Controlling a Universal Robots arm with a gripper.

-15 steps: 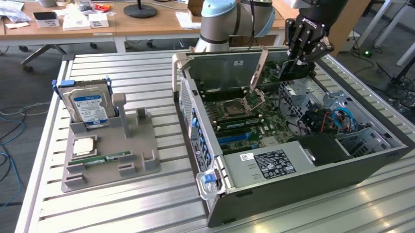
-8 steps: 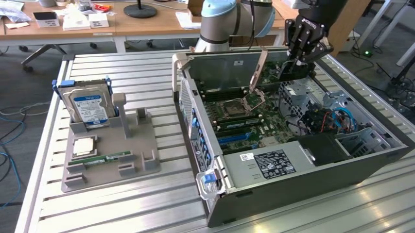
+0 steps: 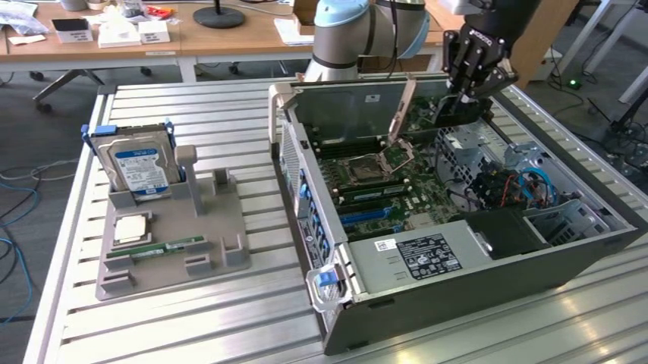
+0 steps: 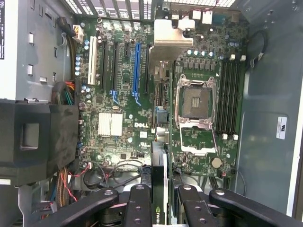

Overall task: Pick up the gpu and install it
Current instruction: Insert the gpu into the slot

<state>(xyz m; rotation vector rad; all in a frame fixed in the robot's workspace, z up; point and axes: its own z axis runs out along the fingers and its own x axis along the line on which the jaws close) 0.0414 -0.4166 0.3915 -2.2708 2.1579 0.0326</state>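
The gpu (image 4: 159, 175) is clamped edge-on in the tool (image 4: 164, 194) and held upright over the open case (image 3: 476, 296). Its connector edge is pointed down at the motherboard (image 4: 118, 146), probably so it can be lined up with the long blue slot (image 4: 138, 71), which isn't reached yet. Room is pinched by the black shroud (image 4: 38, 142) and cable bundle (image 4: 66, 92) on one side and the open CPU socket (image 4: 196, 101) on the other, while the hard drive (image 3: 142, 163) and RAM stick (image 3: 167, 248) are parked on the grey holder (image 3: 218, 262) on the counter (image 3: 202, 334), well apart.
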